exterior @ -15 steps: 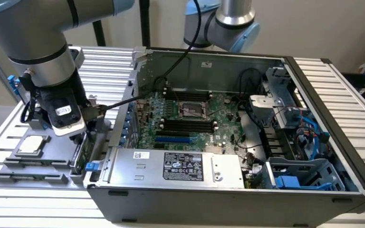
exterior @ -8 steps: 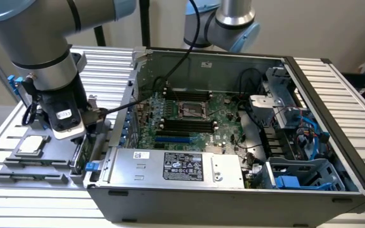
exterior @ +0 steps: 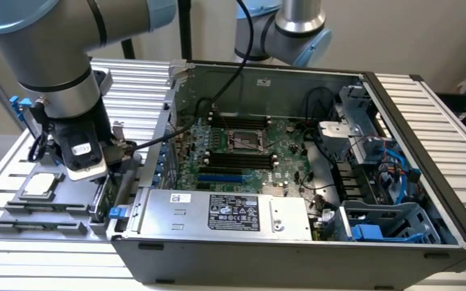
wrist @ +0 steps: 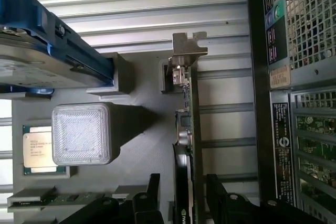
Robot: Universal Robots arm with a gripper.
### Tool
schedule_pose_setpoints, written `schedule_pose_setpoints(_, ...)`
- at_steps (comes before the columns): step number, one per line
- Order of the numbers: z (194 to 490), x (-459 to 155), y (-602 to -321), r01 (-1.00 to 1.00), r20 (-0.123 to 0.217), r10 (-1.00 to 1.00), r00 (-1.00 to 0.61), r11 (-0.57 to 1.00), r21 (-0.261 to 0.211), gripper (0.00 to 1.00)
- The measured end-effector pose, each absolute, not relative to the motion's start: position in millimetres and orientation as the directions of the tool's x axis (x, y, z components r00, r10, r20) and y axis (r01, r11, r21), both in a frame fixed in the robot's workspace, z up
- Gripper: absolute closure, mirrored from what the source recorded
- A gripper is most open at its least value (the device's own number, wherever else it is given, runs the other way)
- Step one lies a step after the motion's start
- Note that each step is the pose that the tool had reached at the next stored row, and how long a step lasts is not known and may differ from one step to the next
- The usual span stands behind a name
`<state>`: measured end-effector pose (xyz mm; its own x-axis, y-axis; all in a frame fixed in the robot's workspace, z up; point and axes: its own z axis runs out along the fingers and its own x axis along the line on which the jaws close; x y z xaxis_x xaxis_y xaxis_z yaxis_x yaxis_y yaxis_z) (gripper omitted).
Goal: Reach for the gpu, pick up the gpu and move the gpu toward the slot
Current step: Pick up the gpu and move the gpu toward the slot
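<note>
**A:** What does the card look like?

**B:** The thin green circuit-board gpu (wrist: 185,129) stands on its edge in the dark grey slotted tray (wrist: 147,156). Seen that way it is a dark strip with small silver parts along it. A notched silver metal bracket (wrist: 187,51) sits at one end. The tray lies on the ribbed metal table (wrist: 157,3), just beside the open black computer case (exterior: 298,260).

**A:** And the claw?

**B:** The black two-fingered claw (wrist: 184,190) is spread wide, with one finger on each side of the card. It grips nothing.

**A:** What is hard to see?

**B:** The card's end away from the bracket is cut off at the wrist view's edge, between the fingers. In the exterior view the arm's wrist covers most of the card.

**A:** Any writing?

**B:** The square silver processor chip (wrist: 39,148) has printed lines, too fine to read. A pale logo on the card is cut off. The white-and-black label (exterior: 233,212) on the grey power supply and the black sticker (wrist: 283,148) on the case are not legible.
</note>
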<state>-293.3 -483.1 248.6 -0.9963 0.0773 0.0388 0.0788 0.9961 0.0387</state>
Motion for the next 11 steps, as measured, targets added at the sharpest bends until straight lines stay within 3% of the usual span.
schedule_pose_setpoints(11, 244.5, -292.7, -481.9, 0.083, 0.040, 0.082, -0.996, 0.996, 0.039, 0.52)
